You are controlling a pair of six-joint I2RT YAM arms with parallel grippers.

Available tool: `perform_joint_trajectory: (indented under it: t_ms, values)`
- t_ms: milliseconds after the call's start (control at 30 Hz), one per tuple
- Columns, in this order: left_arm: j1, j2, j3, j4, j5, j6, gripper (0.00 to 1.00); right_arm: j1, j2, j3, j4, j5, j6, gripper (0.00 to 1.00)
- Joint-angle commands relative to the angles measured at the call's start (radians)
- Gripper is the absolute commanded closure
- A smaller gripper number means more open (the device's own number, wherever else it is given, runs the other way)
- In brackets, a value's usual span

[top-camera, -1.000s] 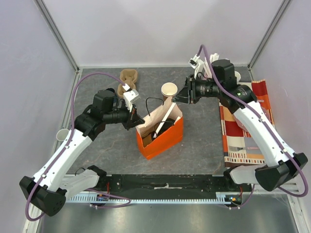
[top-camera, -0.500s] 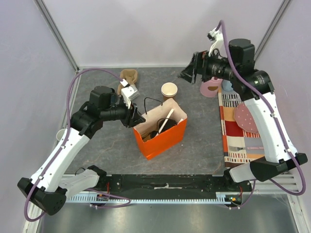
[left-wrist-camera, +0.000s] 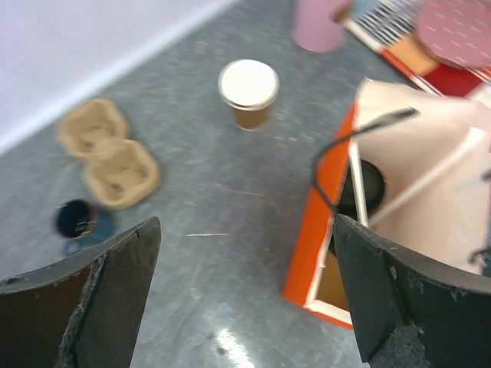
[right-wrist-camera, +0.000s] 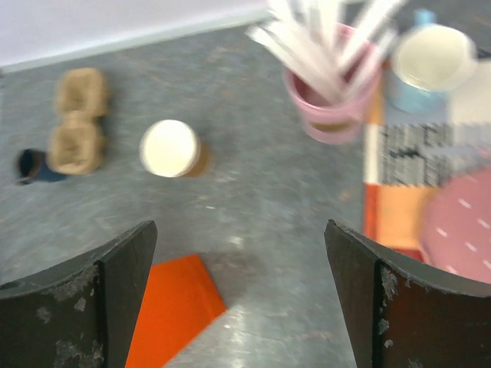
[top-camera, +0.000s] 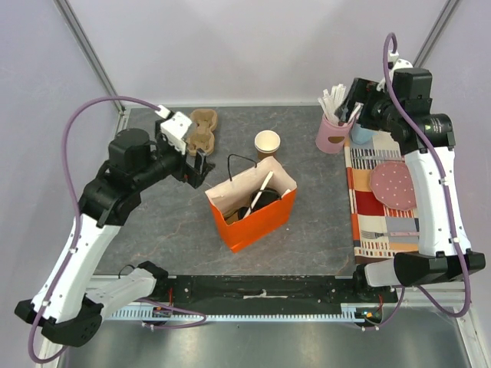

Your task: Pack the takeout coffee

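Coffee is being packed into the orange bag [top-camera: 261,222] at frame centre: one black-lidded cup [left-wrist-camera: 362,186] is being contained inside, the unlidded cup [top-camera: 267,141] is being supported by the table [top-camera: 322,199] just above. Left end effector [left-wrist-camera: 245,221] and right end effector [right-wrist-camera: 239,225] are being held apart, empty, probably freeing the bag mouth

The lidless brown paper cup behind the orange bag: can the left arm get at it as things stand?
Probably yes. The left gripper is open and empty, and the cup stands alone behind the orange bag, with bare table between them. Only the bag's black handle lies near the path.
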Motion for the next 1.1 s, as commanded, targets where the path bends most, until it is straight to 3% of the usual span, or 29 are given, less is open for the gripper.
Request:
perform_joint_trajectory:
  t_ms: [0, 200, 333, 433, 533, 667, 1067]
  values:
    - [0.019, -0.04, 0.089, -0.026, -0.335, -0.028, 0.0, -0.028, -0.1, -0.121, -0.063, 0.276, -0.023, 0.02]
    - [0.233, -0.07, 0.029, -0.144, -0.357, -0.114, 0.0, -0.04, -0.233, -0.36, -0.044, 0.488, 0.008, 0.02]
    - [0.353, -0.142, -0.165, -0.163, -0.312, -0.148, 0.0, -0.041, -0.301, -0.496, -0.02, 0.597, 0.08, 0.02]
    - [0.394, -0.208, -0.295, -0.166, -0.283, -0.137, 0.0, -0.041, -0.347, -0.552, -0.015, 0.554, 0.029, 0.02]
    - [0.425, -0.264, -0.386, -0.128, -0.236, -0.131, 0.0, -0.04, -0.422, -0.629, 0.026, 0.573, 0.052, 0.02]
    - [0.447, -0.236, -0.393, -0.109, -0.211, -0.131, 0.0, -0.041, -0.506, -0.717, 0.069, 0.603, 0.098, 0.02]
    - [0.456, -0.236, -0.406, -0.091, -0.161, -0.077, 0.0, -0.041, -0.55, -0.75, 0.094, 0.59, 0.081, 0.02]
